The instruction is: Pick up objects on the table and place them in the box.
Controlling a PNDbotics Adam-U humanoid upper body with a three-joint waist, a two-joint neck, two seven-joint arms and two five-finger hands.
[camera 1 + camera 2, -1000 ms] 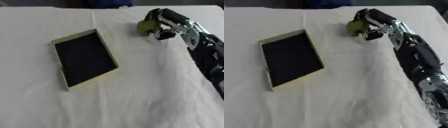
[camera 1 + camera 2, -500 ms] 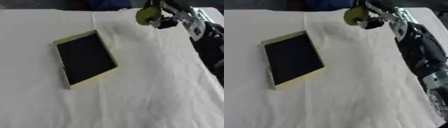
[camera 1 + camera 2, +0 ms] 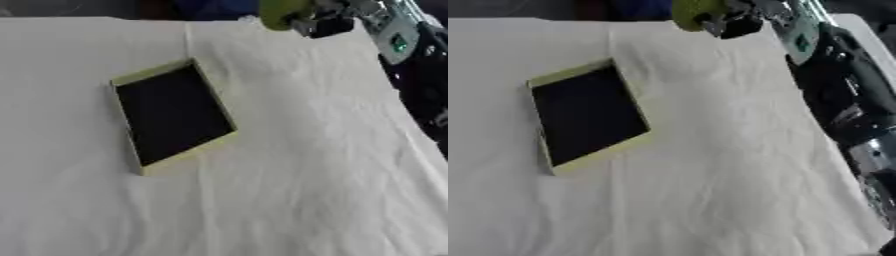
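My right hand [image 3: 741, 20] is up near the top edge of the view, shut on a round yellow-green object [image 3: 695, 13] that hangs above the far side of the table. The arm runs down the right side of the picture. A shallow box [image 3: 173, 116] with a pale yellow rim and a dark inside lies flat on the white cloth at centre left, turned a little askew. The held object is up and to the right of the box, well apart from it. My left hand shows in neither view.
A white, creased cloth [image 3: 289, 165] covers the whole table. The table's far edge runs along the top, with dark shapes beyond it. My right forearm [image 3: 842, 100] takes up the right margin.
My right hand has lifted the yellow-green object off the cloth and carried it up and toward the far edge. The box has stayed in place.
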